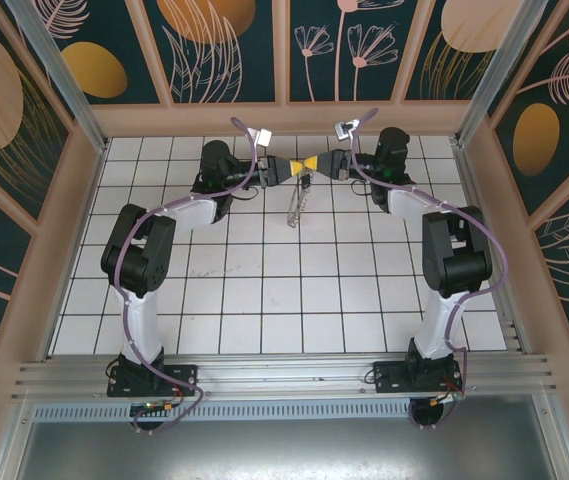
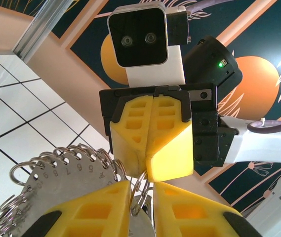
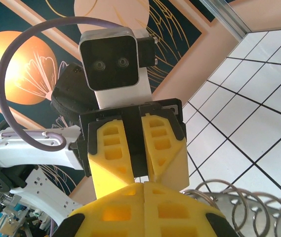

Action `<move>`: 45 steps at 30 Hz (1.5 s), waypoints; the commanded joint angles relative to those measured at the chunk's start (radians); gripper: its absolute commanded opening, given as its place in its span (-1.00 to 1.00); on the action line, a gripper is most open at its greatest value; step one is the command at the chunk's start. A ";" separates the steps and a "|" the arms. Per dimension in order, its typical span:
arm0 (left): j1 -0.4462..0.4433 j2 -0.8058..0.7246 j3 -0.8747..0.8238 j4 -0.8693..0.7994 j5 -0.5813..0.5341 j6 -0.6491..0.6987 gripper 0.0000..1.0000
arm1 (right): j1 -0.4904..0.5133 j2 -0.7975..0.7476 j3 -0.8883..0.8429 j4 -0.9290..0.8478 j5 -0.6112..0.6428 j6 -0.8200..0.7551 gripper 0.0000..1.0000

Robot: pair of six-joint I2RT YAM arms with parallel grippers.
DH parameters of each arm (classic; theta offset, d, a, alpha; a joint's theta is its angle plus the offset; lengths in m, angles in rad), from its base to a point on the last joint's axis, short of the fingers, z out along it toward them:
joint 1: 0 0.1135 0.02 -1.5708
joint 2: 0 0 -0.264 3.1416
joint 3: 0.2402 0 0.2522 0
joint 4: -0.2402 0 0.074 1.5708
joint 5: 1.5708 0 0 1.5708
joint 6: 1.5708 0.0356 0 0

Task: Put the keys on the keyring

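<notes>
The keyring hangs below the two meeting grippers at the table's far middle. Up close it is a flat silvery plate with numbered holes carrying several split rings. One split ring runs up into the pinched tips of my right gripper, which is shut on it. My left gripper faces it tip to tip, with a narrow gap between its yellow fingers, and that ring stands in the gap. In the overhead view the left gripper and right gripper touch noses. The keys are hidden.
White tiled table inside a pink-framed enclosure with patterned walls. The back wall runs close behind both grippers. Purple cables loop over each wrist. The near rail carries both arm bases.
</notes>
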 commanded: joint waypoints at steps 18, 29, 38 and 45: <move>-0.023 -0.010 0.007 0.103 -0.008 -0.046 -1.00 | 0.000 -0.030 0.020 0.033 0.028 0.010 -0.85; -0.023 -0.064 0.019 0.139 -0.018 -0.082 -1.00 | -0.099 -0.346 -0.282 0.016 0.313 -0.033 -0.28; -0.024 -0.080 0.073 0.123 0.023 -0.047 -1.00 | -0.042 -0.509 -0.481 -0.022 0.491 -0.223 -0.13; -0.034 -0.090 0.088 0.130 0.067 -0.066 -1.00 | 0.006 -0.442 -0.471 0.026 0.449 -0.290 -0.07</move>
